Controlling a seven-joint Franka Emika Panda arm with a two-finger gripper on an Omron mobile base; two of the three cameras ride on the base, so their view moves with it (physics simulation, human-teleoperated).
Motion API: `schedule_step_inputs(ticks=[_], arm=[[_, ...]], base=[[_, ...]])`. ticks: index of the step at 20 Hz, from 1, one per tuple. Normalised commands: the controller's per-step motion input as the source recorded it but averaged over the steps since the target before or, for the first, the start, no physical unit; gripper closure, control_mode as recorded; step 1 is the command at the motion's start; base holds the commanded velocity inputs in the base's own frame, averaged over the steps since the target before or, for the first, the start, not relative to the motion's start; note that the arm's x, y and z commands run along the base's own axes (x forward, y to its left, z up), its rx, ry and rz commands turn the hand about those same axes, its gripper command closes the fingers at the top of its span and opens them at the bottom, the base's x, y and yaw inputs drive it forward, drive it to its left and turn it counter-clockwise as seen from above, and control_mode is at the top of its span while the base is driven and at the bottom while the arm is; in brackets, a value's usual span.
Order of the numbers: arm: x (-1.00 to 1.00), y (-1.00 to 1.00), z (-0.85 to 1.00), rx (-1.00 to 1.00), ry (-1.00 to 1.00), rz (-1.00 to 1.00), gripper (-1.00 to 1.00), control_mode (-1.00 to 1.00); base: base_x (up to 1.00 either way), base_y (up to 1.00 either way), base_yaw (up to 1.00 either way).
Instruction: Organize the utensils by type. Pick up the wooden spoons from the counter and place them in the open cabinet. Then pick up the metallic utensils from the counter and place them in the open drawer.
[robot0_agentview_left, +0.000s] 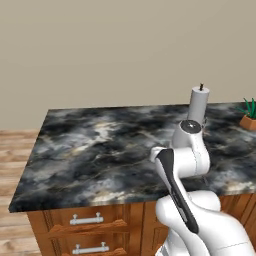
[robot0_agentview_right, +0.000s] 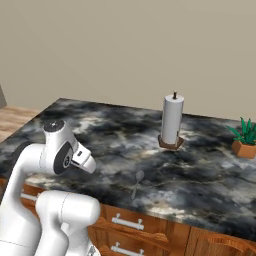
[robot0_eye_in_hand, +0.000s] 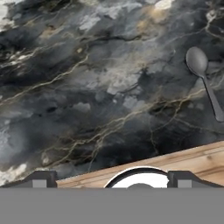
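A small grey metal spoon (robot0_agentview_right: 137, 182) lies flat on the black-and-grey marble counter (robot0_agentview_right: 210, 185) near its front edge, in front of the paper-towel roll. In the hand view the spoon (robot0_eye_in_hand: 203, 74) lies at the right, bowl up, its handle running off the frame. My gripper (robot0_eye_in_hand: 111, 180) hangs above the counter's front edge, to the left of the spoon and apart from it. It is open, its dark fingertips (robot0_eye_in_hand: 41, 179) spread wide with nothing between them. The wooden spoons, the open cabinet and the open drawer are out of view.
A paper-towel roll (robot0_agentview_right: 172, 120) stands upright on a brown base at mid-counter. A small green plant in an orange pot (robot0_agentview_right: 244, 141) sits at the far right. Shut drawer fronts with silver bar handles (robot0_agentview_left: 86, 219) line the reddish-brown wood below the counter (robot0_agentview_left: 100, 150).
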Motion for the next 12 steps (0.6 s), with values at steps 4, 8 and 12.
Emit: schedule_step_inputs(ticks=[4,8,12], arm=[[0.23,-0.58,0.00,0.03,0.00,0.11,-1.00,-1.00],[0.14,-0.78,-0.01,0.09,0.00,0.24,-1.00,-1.00],[0.10,-0.84,-0.07,0.09,0.00,0.24,-1.00,-1.00]], base=[[0.00,0.00,0.00],[0.00,0.00,0.00],[0.00,0.00,0.00]])
